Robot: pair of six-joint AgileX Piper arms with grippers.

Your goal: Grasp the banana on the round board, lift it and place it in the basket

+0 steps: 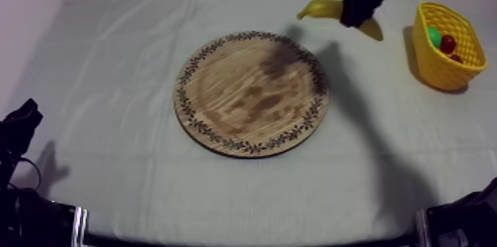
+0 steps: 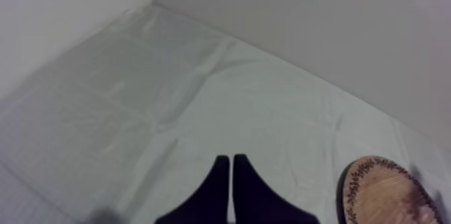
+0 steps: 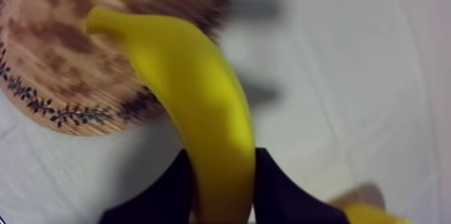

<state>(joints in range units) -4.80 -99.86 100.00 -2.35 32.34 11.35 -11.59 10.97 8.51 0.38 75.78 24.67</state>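
Above the counter (image 1: 111,80), between wooden board (image 1: 251,95) and yellow basket (image 1: 444,74), my right hand (image 1: 356,13) grasps the banana (image 1: 322,7). Inside the basket lie a green fruit (image 1: 434,37) and a small red fruit (image 1: 448,43). My left hand (image 2: 231,168) is clenched, empty.

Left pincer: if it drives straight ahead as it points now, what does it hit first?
Probably just bare cloth, then the back wall, though depth is unclear; the wooden board sits off that line.
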